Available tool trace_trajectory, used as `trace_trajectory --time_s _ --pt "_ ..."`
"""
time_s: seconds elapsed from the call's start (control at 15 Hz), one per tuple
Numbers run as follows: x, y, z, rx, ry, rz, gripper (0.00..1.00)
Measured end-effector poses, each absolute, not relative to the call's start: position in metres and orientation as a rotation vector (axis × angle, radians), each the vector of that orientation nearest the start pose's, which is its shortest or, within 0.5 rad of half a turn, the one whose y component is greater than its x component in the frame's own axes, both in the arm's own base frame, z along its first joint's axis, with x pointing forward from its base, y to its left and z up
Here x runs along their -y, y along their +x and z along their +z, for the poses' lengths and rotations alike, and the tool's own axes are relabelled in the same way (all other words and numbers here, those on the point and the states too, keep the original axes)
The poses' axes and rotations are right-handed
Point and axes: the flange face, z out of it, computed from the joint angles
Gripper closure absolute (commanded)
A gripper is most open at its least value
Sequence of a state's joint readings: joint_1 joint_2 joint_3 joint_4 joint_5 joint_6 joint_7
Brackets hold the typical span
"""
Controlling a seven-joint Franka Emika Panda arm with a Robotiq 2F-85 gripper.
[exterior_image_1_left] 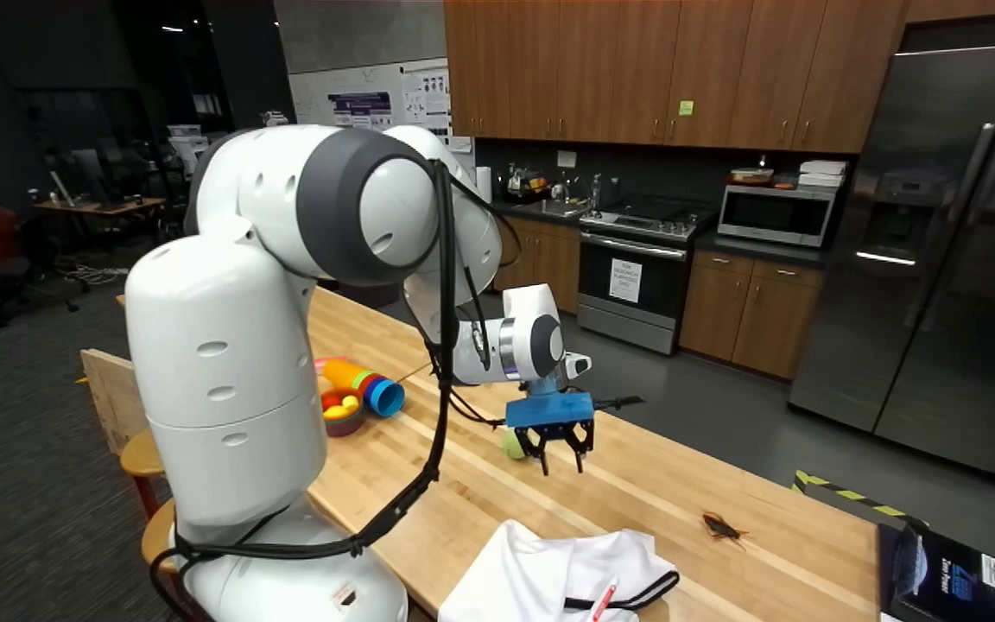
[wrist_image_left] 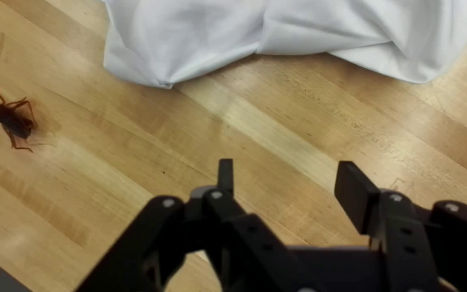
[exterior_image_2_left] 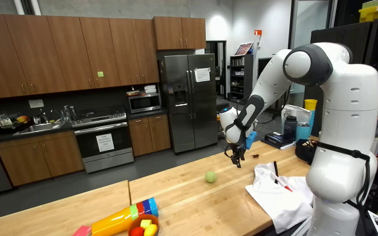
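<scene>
My gripper [wrist_image_left: 284,172] hangs above the wooden table, its black fingers apart with bare wood visible between them. In an exterior view the same gripper [exterior_image_1_left: 563,472] points downward, partly in front of a light green ball [exterior_image_1_left: 511,446]. That ball [exterior_image_2_left: 210,177] rests on the tabletop, apart from the fingers. A crumpled white cloth [wrist_image_left: 201,36] lies beyond the fingertips at the top of the wrist view. Off to the left there is a dark brown toy-like insect [wrist_image_left: 11,120]. A red and white pen [exterior_image_2_left: 282,183] lies on the cloth, shown in both exterior views.
Stacked coloured cups [exterior_image_2_left: 120,221] lie on their side beside a bowl [exterior_image_2_left: 157,226] holding red and yellow pieces. A dark box [exterior_image_1_left: 951,574], a black bottle [exterior_image_2_left: 290,127] and a blue cup [exterior_image_2_left: 302,131] stand at the table's far end. Cables hang along the arm.
</scene>
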State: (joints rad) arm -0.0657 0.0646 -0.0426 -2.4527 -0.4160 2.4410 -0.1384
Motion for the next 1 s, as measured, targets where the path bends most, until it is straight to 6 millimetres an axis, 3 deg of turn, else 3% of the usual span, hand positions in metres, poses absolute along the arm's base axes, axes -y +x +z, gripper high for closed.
trace_trajectory --time_s 0.27,0.33,1.0 --pt "0.051 0.475 0.265 0.603 -3.327 0.181 0.97" --pt "0.051 0.476 0.266 0.605 -3.327 0.177 0.99" --pt "0.022 0.491 0.281 0.685 -3.329 0.088 1.0"
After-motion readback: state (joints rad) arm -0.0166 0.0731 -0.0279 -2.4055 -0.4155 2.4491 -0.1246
